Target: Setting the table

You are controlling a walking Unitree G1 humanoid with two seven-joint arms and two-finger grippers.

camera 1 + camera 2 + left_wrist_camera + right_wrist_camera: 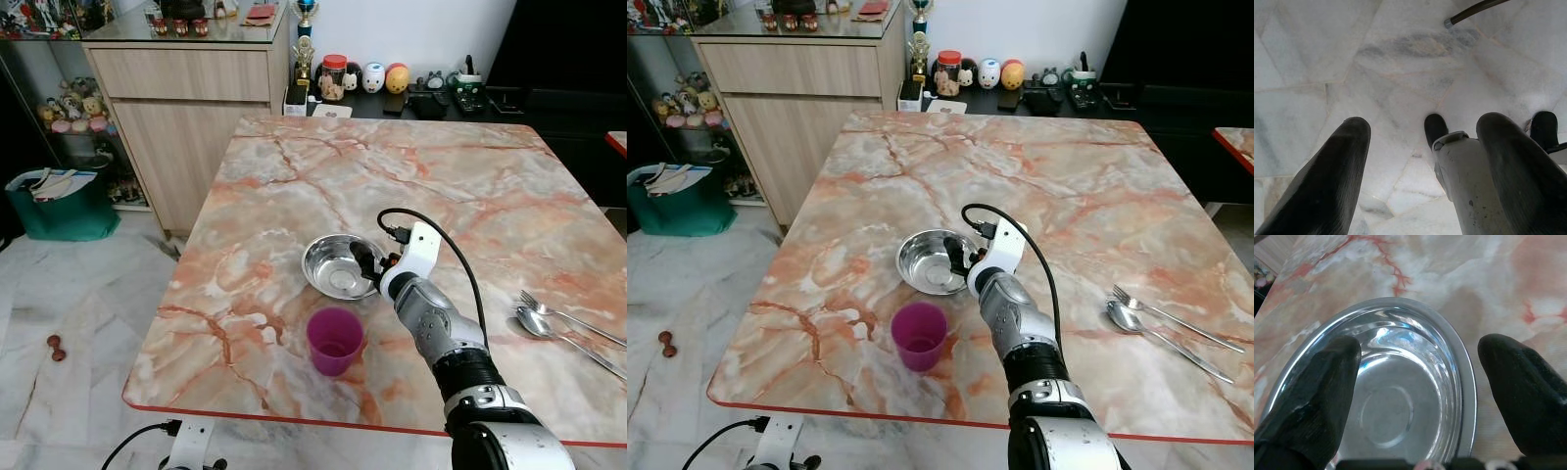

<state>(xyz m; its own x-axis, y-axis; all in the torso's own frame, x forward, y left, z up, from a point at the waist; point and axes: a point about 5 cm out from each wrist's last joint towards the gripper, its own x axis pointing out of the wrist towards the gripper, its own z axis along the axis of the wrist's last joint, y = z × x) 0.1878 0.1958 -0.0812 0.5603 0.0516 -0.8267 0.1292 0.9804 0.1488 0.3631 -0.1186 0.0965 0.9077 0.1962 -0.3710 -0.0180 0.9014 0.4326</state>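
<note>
A steel bowl (336, 265) sits on the marble table (392, 166), nearer the front edge. My right gripper (369, 262) is open at the bowl's right rim. In the right wrist view one finger (1317, 387) hangs over the inside of the bowl (1400, 396) and the other finger (1523, 382) is outside the rim. Just in front of the bowl stands an empty purple cup (335, 340). A fork and a spoon (549, 318) lie together at the table's right edge. My left gripper (1425, 125) hangs open over the white floor.
A wooden cabinet (186, 108) stands at the back left with a green bag (64, 201) beside it on the floor. Behind the table, a low dark sideboard (421, 98) carries jars and figurines. A small brown object (56, 347) lies on the floor.
</note>
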